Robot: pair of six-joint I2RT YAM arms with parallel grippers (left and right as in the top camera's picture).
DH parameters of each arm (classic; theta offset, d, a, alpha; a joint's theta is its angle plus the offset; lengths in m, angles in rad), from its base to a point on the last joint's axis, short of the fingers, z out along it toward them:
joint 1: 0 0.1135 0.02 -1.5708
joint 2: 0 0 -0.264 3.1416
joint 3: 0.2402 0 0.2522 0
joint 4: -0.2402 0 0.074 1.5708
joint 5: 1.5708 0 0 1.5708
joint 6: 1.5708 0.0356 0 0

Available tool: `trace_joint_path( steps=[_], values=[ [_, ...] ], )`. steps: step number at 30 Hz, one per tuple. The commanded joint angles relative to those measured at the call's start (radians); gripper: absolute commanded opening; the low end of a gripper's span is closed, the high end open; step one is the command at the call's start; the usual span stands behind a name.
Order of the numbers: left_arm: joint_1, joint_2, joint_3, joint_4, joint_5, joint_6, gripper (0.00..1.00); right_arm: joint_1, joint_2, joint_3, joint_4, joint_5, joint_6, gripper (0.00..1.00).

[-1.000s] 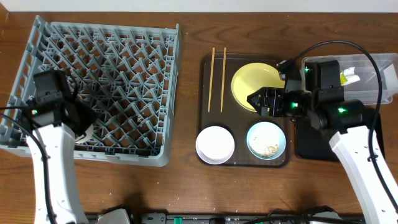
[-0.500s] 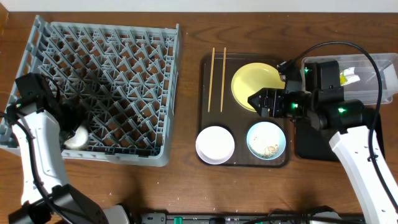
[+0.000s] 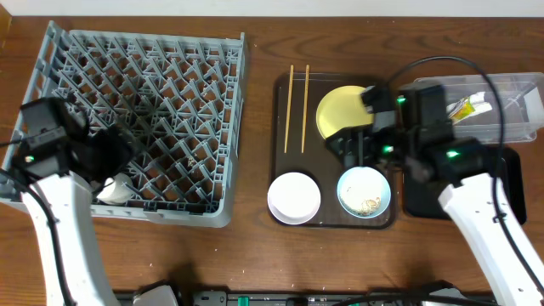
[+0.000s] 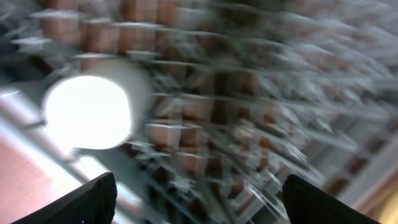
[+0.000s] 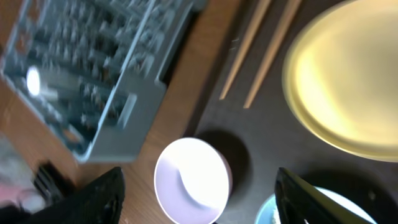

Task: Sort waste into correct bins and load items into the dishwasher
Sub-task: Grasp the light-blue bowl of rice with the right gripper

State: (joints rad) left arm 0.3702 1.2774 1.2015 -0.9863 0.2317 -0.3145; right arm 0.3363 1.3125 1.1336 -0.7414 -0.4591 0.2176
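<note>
The grey dish rack point(image 3: 161, 93) fills the left of the overhead view. A small white cup point(image 3: 113, 189) lies in its front left corner and shows blurred in the left wrist view point(image 4: 87, 112). My left gripper point(image 3: 115, 157) hovers just above the cup, open and empty point(image 4: 199, 205). My right gripper point(image 3: 348, 149) is open and empty point(image 5: 199, 208) over the brown tray, between the yellow plate point(image 3: 340, 110), the white bowl point(image 3: 294, 197) and the light-blue bowl point(image 3: 364, 191) holding pale crumbs. The green-and-yellow wrapper point(image 3: 467, 107) lies in the clear tub point(image 3: 510, 119).
The dark-brown serving tray point(image 3: 285, 161) also holds two wooden chopsticks point(image 3: 298, 106). The black tray point(image 3: 421, 202) sits at the right, partly under my right arm. In the right wrist view I see the white bowl point(image 5: 193, 180), plate point(image 5: 348, 93) and rack corner point(image 5: 87, 74).
My left arm swung left off the cup, then came back over it; the cup stays in the rack. My right gripper shifted left and slightly forward over the tray.
</note>
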Motion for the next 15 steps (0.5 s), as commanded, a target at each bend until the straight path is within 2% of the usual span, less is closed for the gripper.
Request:
trace_joint_path(
  steps=[1,4,8,15],
  values=[
    [-0.124,-0.077,0.034,-0.011,0.075,0.111,0.87,0.109,0.047,0.011,-0.002,0.207,0.005,0.71],
    [-0.267,-0.137,0.034,-0.012,0.074,0.151,0.87,0.153,0.113,0.020,0.010,0.330,0.097,0.66],
    [-0.426,-0.192,0.033,-0.019,0.071,0.204,0.86,0.140,0.211,0.074,0.027,0.332,0.119,0.61],
    [-0.543,-0.220,0.033,-0.077,0.071,0.210,0.86,0.115,0.299,0.127,0.084,0.332,0.154,0.55]
  ],
)
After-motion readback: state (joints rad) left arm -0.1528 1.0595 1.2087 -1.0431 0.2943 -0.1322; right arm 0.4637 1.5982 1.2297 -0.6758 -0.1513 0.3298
